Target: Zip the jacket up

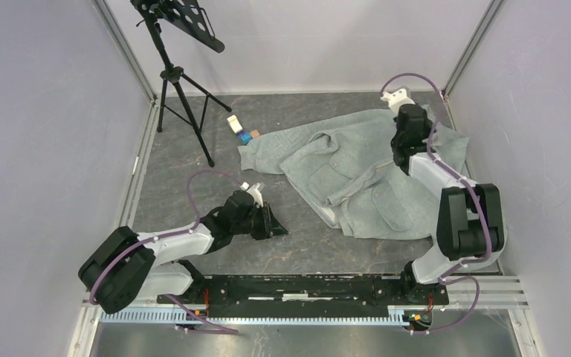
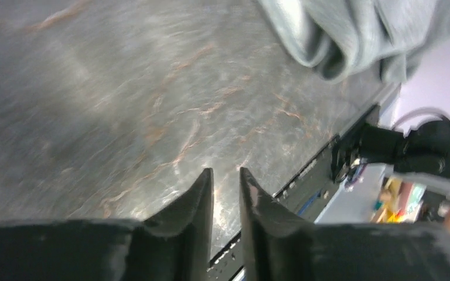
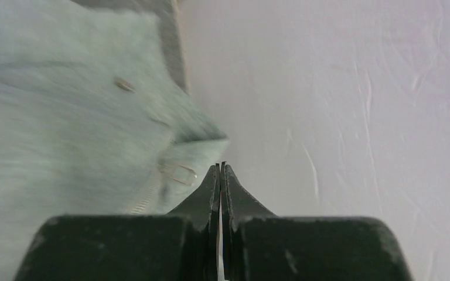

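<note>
The jacket (image 1: 357,171) lies spread on the dark surface (image 1: 193,163), from the centre toward 2 o'clock. One sleeve reaches out toward 10 o'clock. The front side is up and one rounded pocket (image 1: 390,208) shows near the edge at 5 o'clock.

The left tool (image 1: 276,223) is low over the bare surface, at about 8 o'clock from the jacket and apart from it. In the left wrist view its two fingers stand with a narrow gap between them, and nothing is inside the left tool (image 2: 225,172). A fold of the jacket (image 2: 340,29) shows at 1 o'clock in that view, with bare surface (image 2: 123,88) below it.

The right tool (image 1: 410,120) is above the far part of the jacket, at 1 o'clock. In the right wrist view the fingers of the right tool (image 3: 221,167) are pressed together, and I see nothing held between them. The tips are just beside an edge of the jacket (image 3: 64,117). There a metal zipper pull (image 3: 179,172) lies at 9 o'clock from the tips, and a small snap (image 3: 124,85) is higher on the fleece. A pale wall (image 3: 357,117) fills the rest of the view.

A black tripod stand (image 1: 182,97) is at 11 o'clock on the surface. A small white thing (image 1: 234,123) and a blue one (image 1: 245,137) lie near the sleeve end.
</note>
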You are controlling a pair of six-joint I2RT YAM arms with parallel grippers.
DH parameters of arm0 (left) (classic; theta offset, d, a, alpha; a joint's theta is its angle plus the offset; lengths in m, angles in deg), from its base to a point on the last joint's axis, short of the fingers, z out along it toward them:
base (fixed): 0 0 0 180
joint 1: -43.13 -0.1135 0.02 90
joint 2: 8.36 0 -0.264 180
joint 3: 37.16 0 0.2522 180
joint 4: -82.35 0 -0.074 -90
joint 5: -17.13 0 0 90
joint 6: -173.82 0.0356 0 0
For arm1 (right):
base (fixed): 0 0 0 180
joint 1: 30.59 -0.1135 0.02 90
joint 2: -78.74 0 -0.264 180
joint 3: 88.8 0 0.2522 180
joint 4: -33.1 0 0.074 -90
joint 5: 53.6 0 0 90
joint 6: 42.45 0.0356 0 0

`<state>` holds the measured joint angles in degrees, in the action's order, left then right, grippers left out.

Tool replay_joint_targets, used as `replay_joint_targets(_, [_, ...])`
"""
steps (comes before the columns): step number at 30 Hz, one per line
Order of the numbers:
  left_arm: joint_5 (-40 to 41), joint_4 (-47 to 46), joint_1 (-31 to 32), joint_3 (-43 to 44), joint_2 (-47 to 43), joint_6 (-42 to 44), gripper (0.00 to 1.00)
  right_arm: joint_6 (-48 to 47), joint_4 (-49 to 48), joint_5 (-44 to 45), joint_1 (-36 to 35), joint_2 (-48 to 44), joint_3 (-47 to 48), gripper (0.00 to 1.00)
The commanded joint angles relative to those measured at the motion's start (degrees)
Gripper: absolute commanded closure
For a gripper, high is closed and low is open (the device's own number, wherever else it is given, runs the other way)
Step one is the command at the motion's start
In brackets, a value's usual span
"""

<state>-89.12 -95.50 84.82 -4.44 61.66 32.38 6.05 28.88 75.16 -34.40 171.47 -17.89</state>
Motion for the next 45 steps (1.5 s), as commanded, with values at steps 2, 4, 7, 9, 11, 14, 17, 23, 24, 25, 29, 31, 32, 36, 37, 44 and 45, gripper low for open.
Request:
replay_joint_targets(2, [-4.4,-5.1,0.1,9.0,-1.0,8.9,0.32,18.0,10.5,-5.3,-5.8,-5.2,0.4,1.0])
replay_joint_targets(4, [-1.6,-6.3,0.8,11.5,-0.8,10.3,0.08,22.3,13.2,-7.3,-6.4,-7.3,-0.6,1.0])
replay_joint_targets(7, [4.2,-12.7,4.8,14.2,2.2,12.7,0.0,26.1,15.7,-6.8,-6.5,-10.4,-1.9,1.0])
replay_joint_targets(9, [7.4,-14.1,7.7,18.4,7.8,15.4,0.0,26.3,15.2,-6.6,-6.4,-12.2,-3.6,1.0])
replay_joint_targets(11, [6.4,-15.4,9.5,23.6,15.1,16.9,0.0,25.8,15.0,-3.9,-6.2,-12.8,-4.6,1.0])
replay_joint_targets(14, [6.2,-12.0,11.1,33.1,25.4,19.3,0.0,33.8,18.6,-1.2,-4.3,-13.3,-3.2,1.0])
replay_joint_targets(17, [6.4,-6.2,11.8,41.6,33.0,23.1,0.0,42.1,19.9,-8.7,-0.8,-15.9,-4.5,0.56])
replay_joint_targets(23, [11.2,9.6,12.0,51.4,40.7,25.9,0.14,46.7,22.9,-18.1,0.9,-17.0,-4.9,0.07])
replay_joint_targets(24, [12.0,9.6,11.9,50.6,40.3,25.3,0.22,47.6,23.3,-19.3,1.2,-17.1,-4.9,0.05])
replay_joint_targets(25, [12.9,9.9,11.8,49.6,39.8,24.8,0.34,48.2,23.5,-21.3,1.4,-17.1,-4.9,0.05])
replay_joint_targets(29, [14.1,10.8,10.0,46.3,38.1,24.3,0.76,50.6,25.7,-27.9,2.6,-14.1,-3.3,0.04])
replay_joint_targets(31, [12.8,11.2,8.9,43.8,36.2,23.9,0.98,53.2,27.0,-31.8,4.9,-12.1,-2.4,0.06])
replay_joint_targets(32, [12.0,11.2,8.2,42.2,34.7,23.3,0.98,54.3,27.5,-34.5,6.2,-11.4,-2.2,0.08])
replay_joint_targets(36, [4.6,9.4,5.8,32.0,26.3,20.0,0.98,55.0,28.5,-40.1,8.2,-10.8,-1.8,0.09])
replay_joint_targets(37, [2.5,9.5,5.0,29.3,24.1,19.2,0.98,55.7,27.9,-40.7,8.2,-11.4,-2.7,0.09])
replay_joint_targets(44, [-1.8,13.9,3.7,18.2,12.2,15.2,0.98,66.6,14.1,-57.4,7.5,-9.6,-15.7,0.28])
replay_joint_targets(45, [-2.4,13.7,3.7,17.6,11.7,14.9,0.98,67.9,10.4,-61.1,6.2,-8.2,-17.9,0.29])
